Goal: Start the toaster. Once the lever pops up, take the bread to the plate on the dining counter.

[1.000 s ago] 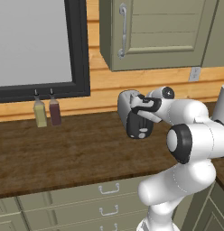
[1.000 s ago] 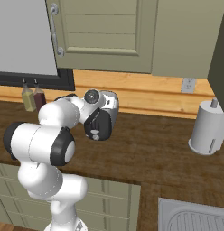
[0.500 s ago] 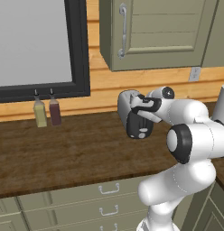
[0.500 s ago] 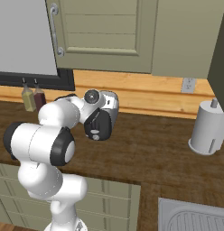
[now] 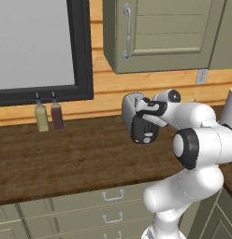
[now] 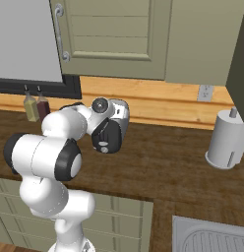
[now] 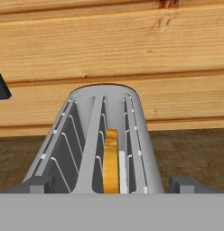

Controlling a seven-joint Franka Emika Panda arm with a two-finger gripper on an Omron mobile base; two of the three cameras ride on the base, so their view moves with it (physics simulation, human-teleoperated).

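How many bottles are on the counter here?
2. An olive-yellow bottle and a dark red bottle stand side by side against the wall under the dark-framed window, left of the toaster. The arm may hide others.

The silver-grey toaster (image 7: 105,135) stood upright on the wooden bench against the plank wall, its glossy black end panel facing outward. A small knob, probably the lever (image 5: 146,138), sat low on that panel. The bread (image 7: 111,162) stood on edge in the right-hand slot.
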